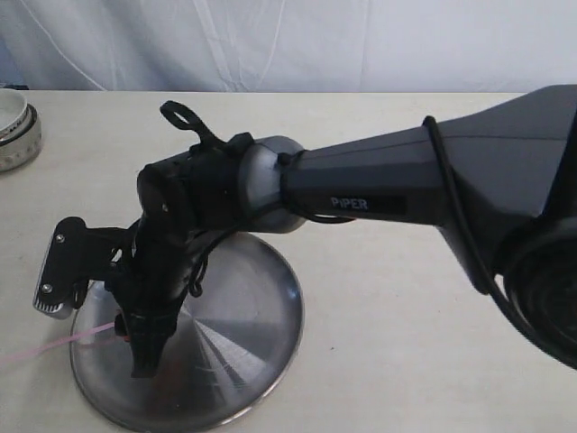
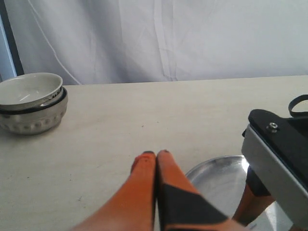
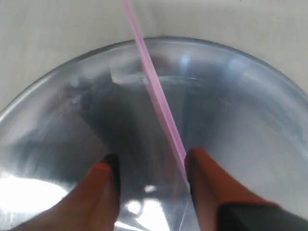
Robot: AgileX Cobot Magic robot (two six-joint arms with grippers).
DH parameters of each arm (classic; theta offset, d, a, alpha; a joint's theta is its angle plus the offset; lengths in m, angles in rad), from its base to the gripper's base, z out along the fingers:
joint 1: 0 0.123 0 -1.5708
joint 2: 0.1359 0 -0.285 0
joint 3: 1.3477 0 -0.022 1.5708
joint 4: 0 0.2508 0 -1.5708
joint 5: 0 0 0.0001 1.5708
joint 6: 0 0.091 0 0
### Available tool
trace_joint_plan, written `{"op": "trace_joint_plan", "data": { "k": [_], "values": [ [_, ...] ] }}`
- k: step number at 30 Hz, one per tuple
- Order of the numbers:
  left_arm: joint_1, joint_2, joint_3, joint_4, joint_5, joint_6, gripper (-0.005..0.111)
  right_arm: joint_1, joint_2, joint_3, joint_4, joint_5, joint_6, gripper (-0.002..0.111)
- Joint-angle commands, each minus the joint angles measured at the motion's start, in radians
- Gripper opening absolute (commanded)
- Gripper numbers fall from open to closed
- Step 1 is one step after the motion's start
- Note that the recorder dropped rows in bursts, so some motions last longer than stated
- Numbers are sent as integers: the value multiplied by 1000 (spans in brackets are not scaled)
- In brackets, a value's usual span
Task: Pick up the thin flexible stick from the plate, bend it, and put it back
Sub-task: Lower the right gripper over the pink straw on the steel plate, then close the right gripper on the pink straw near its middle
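The thin pale pink stick (image 1: 54, 343) runs from the left part of the steel plate (image 1: 243, 343) out past its rim toward the left edge of the exterior view. My right gripper (image 1: 142, 365) points down onto the plate's left side. In the right wrist view it (image 3: 151, 168) is open, and the stick (image 3: 154, 91) passes between its orange fingers, lying against the inner face of one finger (image 3: 202, 178), above the plate (image 3: 240, 96). My left gripper (image 2: 156, 154) is shut with no stick showing between its tips. It is near the plate's rim (image 2: 216, 178) and outside the exterior view.
A white bowl with a dark rim (image 1: 13, 126) stands at the back left of the table, also seen as the bowl (image 2: 31, 101) in the left wrist view. The right arm's silver camera mount (image 1: 59, 271) hangs over the plate's left rim. A white curtain closes off the back.
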Motion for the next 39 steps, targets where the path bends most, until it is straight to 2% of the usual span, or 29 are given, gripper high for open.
{"op": "trace_joint_plan", "data": {
  "k": [1, 8, 36, 39],
  "values": [
    [-5, -4, 5, -1, -2, -3, 0, 0, 18, -40, 1, -1, 1, 45],
    [-5, -4, 5, -1, -2, -3, 0, 0, 87, -120, -7, 63, 21, 45],
    [-5, -4, 5, 16, -2, -3, 0, -2, 88, -120, -86, 87, 65, 45],
    [-5, -4, 5, 16, -2, -3, 0, -2, 88, -120, -86, 87, 73, 39]
  ]
}}
